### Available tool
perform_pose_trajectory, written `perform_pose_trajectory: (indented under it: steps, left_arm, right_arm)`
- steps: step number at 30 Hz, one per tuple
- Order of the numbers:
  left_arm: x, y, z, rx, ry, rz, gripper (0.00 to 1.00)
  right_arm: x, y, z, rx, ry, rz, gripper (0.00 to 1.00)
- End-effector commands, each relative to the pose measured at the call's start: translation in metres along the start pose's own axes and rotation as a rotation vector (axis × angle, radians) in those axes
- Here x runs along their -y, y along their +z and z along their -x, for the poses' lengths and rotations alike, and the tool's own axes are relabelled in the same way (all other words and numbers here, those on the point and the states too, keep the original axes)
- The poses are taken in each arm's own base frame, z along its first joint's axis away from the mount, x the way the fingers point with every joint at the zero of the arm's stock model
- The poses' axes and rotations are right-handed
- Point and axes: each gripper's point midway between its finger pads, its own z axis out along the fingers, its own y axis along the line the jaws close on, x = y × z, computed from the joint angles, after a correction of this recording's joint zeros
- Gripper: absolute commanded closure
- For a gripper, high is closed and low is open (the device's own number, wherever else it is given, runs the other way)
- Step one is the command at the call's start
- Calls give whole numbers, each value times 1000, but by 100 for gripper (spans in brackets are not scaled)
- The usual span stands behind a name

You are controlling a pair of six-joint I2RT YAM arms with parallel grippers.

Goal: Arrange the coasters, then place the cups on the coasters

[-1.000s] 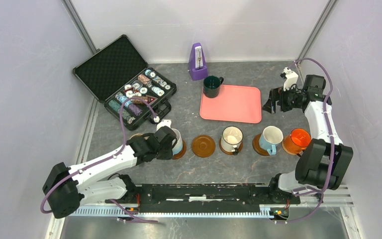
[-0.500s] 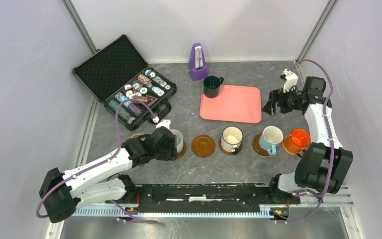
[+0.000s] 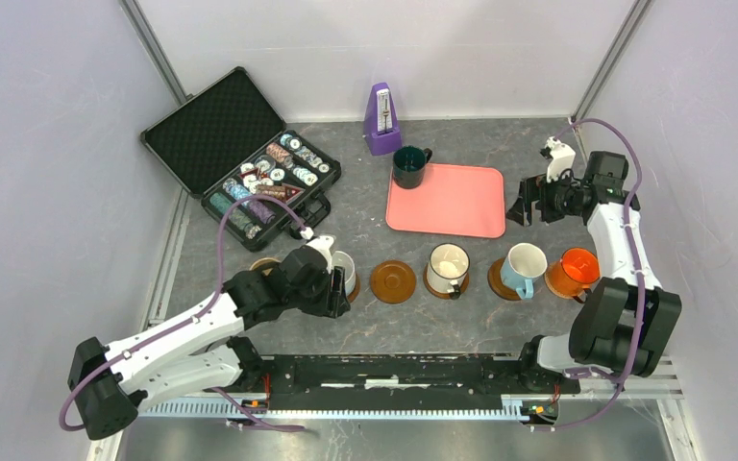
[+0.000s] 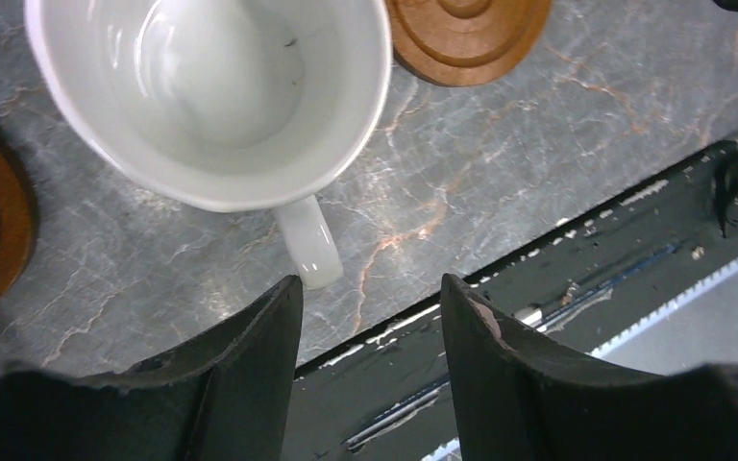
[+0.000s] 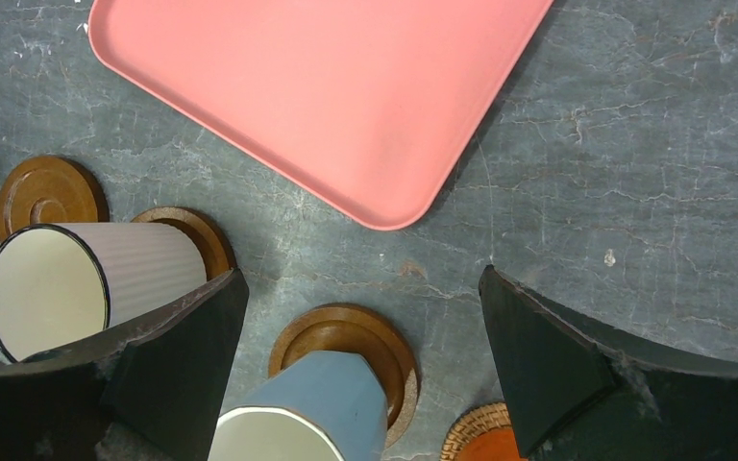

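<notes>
At the back, pink tray (image 3: 447, 200); dark green mug (image 3: 408, 166) at its corner, on no coaster, so we judge it next to fetch. The right gripper (image 3: 528, 202) hangs beside the tray, jaws wide, empty. The left gripper (image 4: 370, 298) has jaws apart, clear of the handle of the white mug (image 4: 211, 86), which stands on its coaster. A bare coaster (image 3: 393, 281) waits alongside.
</notes>
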Motion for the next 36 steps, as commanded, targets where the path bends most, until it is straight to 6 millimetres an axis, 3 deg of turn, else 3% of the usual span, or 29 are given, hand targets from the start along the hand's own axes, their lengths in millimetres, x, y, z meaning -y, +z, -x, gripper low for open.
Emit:
perform_pose_trajectory:
  steps: [1, 6, 9, 12, 16, 21, 27, 29, 33, 36]
  left_arm:
    - [25, -7, 8, 27, 76, -130, 39]
    - [12, -7, 11, 34, 74, -55, 36]
    - [5, -16, 13, 40, 92, -20, 26]
    - [13, -34, 28, 91, 168, -65, 15]
    - [37, -57, 44, 161, 305, -207, 6]
    - [44, -66, 68, 189, 386, -215, 0]
    - [51, -67, 107, 132, 265, -330, 0]
    - [52, -66, 125, 110, 198, -373, 0]
    - [59, -68, 154, 133, 190, -431, 0]
    - [60, -69, 165, 160, 198, -434, 0]
  right_arm:
    - [-2, -3, 8, 32, -25, -3, 2]
    - [-2, -1, 14, 49, -25, 6, 2]
    - [-3, 3, 22, 57, -54, 13, 2]
    - [-7, 11, 40, 61, -166, 32, 2]
    - [-9, 37, 52, -24, -402, 112, 2]
    - [-5, 68, 98, 11, -720, 184, 2]
    - [-19, 116, 153, 109, -1076, 253, 2]
    - [-35, 136, 165, 130, -1171, 273, 2]
    - [-50, 172, 167, 130, -1321, 290, 2]
    - [-55, 193, 165, 115, -1395, 304, 2]
